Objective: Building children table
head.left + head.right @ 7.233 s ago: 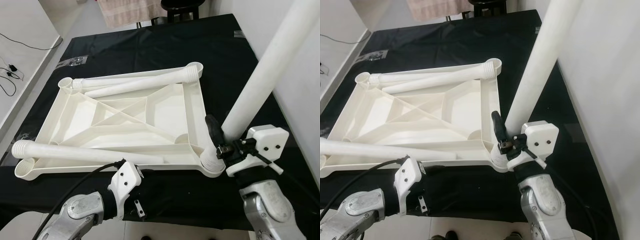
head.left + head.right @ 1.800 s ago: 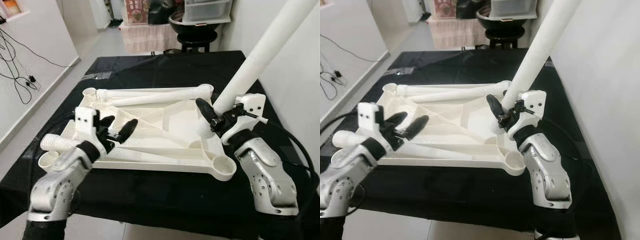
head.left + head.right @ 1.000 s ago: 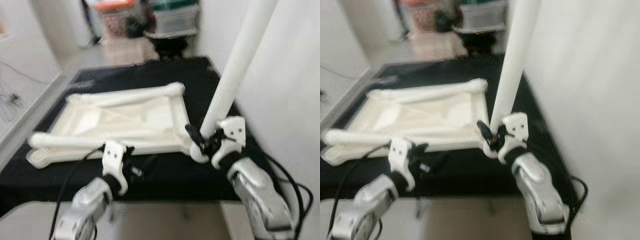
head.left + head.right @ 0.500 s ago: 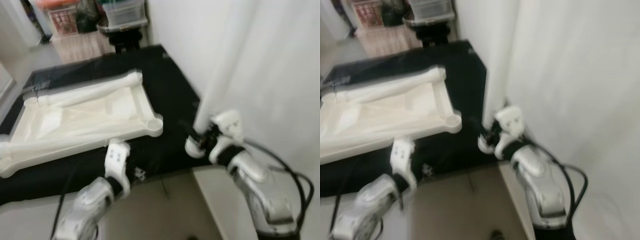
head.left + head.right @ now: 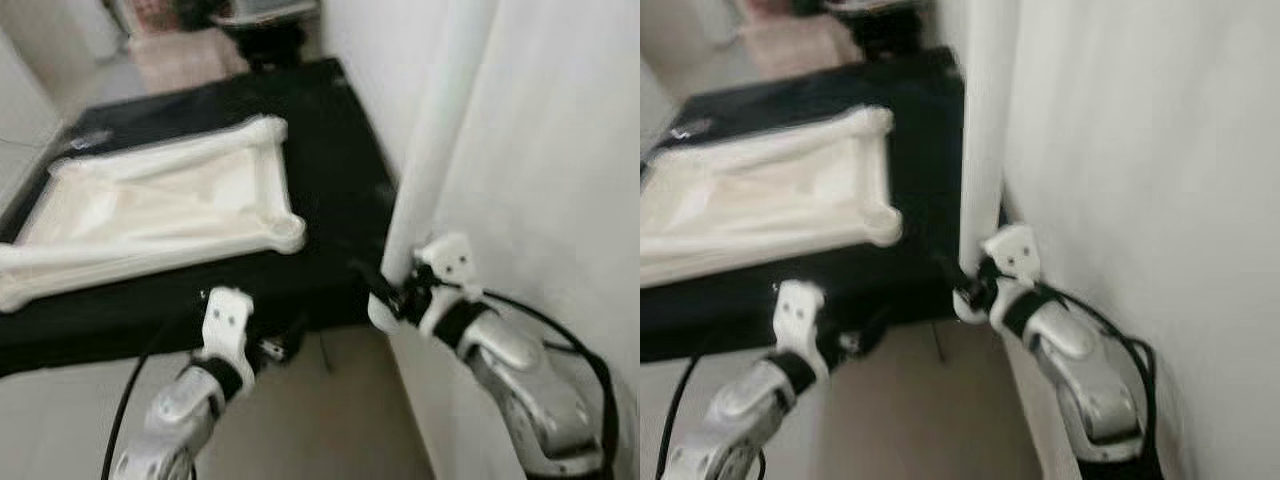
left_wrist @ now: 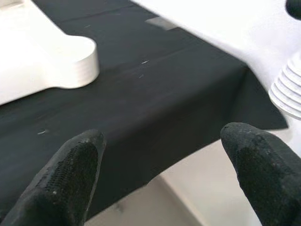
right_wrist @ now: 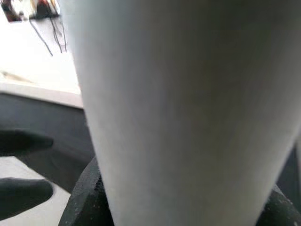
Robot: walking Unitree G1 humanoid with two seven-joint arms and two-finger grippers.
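Right tool [image 5: 385, 290] is gripping the white table leg [image 5: 432, 140] near its ribbed lower end, fingers closed around it; the leg is rising upright from the tool, close beside the white wall [image 5: 560, 150], with its ribbed end hanging just below the tool, off the edge of the black tabletop [image 5: 330, 150]; left tool [image 6: 155, 155] is hovering empty with fingers spread, just in front of the tabletop's near edge; the white table frame [image 5: 160, 210] is lying upside down on the tabletop, beyond and to the left of both tools, its near corner socket [image 5: 288, 232] closest to the left tool; head views are blurred, so fine detail is uncertain.

Handling judgement: leg looks like hollow moulded plastic, so probably light and stiff; smooth shaft likely slippery; long lever above the grip will be tending to tip; holding low, just above the ribs, seems best for steering that end into a socket.
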